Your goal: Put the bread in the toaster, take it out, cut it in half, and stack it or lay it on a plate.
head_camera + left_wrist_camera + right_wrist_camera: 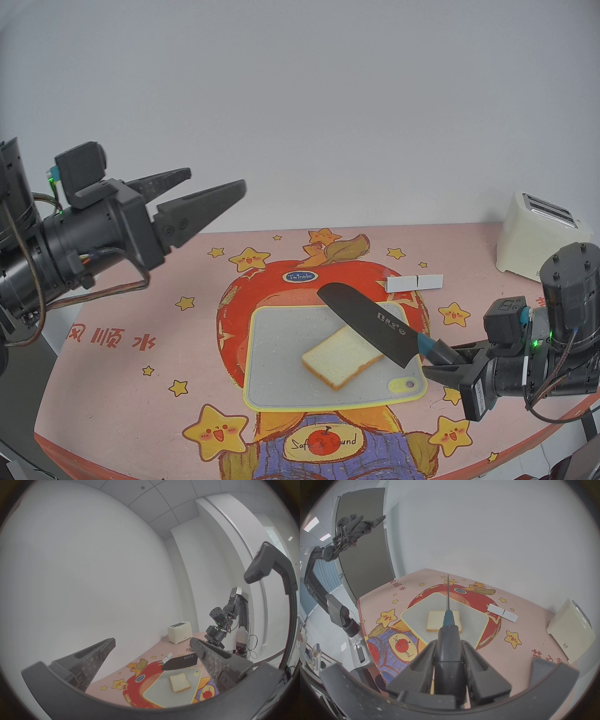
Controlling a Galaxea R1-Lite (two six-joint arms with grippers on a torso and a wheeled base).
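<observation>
The blade of the knife (369, 322) hides one corner of the bread (337, 359) and a strip of the cutting board (275, 350); whether blade and bread touch cannot be told. The handle's end is buried between the fingers of the right gripper (445, 359), and the right arm covers a lower corner of the toaster (534, 240).

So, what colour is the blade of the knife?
The knife has a black blade with small pale print on it; the head view shows it best.

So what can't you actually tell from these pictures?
1. Whether the knife touches the bread: in the head view the blade covers the slice's far corner; the right wrist view sees it edge-on.
2. Inside the toaster: its slots are seen too flat, head view.
3. The white strip beyond the cutting board: too small to identify.
</observation>
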